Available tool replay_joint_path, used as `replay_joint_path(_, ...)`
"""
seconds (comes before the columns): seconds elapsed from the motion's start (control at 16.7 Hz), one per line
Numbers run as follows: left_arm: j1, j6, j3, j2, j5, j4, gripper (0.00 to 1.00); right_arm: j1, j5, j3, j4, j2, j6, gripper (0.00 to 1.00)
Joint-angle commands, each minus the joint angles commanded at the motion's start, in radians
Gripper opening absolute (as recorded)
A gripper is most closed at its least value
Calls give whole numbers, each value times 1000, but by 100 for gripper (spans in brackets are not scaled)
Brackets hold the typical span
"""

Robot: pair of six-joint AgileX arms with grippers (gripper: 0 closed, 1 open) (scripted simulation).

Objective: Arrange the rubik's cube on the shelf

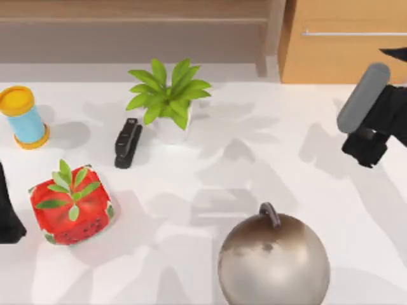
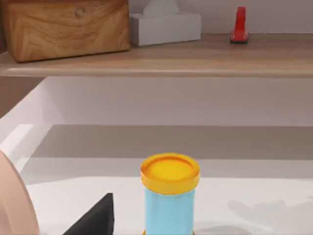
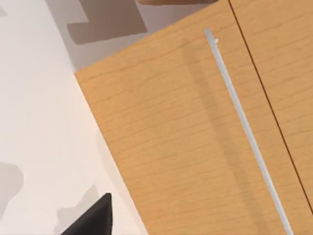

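Two AgileX arms are hanging at the table's sides: the left gripper (image 1: 9, 222) at the left edge, the right gripper (image 1: 365, 150) near the orange-brown drawer cabinet (image 1: 343, 58). How wide either is standing cannot be told. The long light-brown wooden shelf (image 1: 127, 19) is running along the back left. The rubik's cube's position cannot be told. The likely risk is grasping the red strawberry-patterned cube (image 1: 71, 206) by mistake, or a sweeping arm striking the large metallic sphere (image 1: 273, 260), green potted plant (image 1: 166, 95), blue yellow-capped cylinder (image 1: 24, 118) or black stapler (image 1: 127, 143).

Red strawberry-pattern cube (image 1: 71, 206) (green leaves); tan shelf (image 2: 161, 61).
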Motion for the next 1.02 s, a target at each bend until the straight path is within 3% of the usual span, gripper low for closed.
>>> replay_joint_path(0.48,0,0,0,0,0,0,100,-20,105,239,401,501,-361,100)
replay_joint_path(1.02,0,0,0,0,0,0,100,-79,193,356,657,705,-509,100)
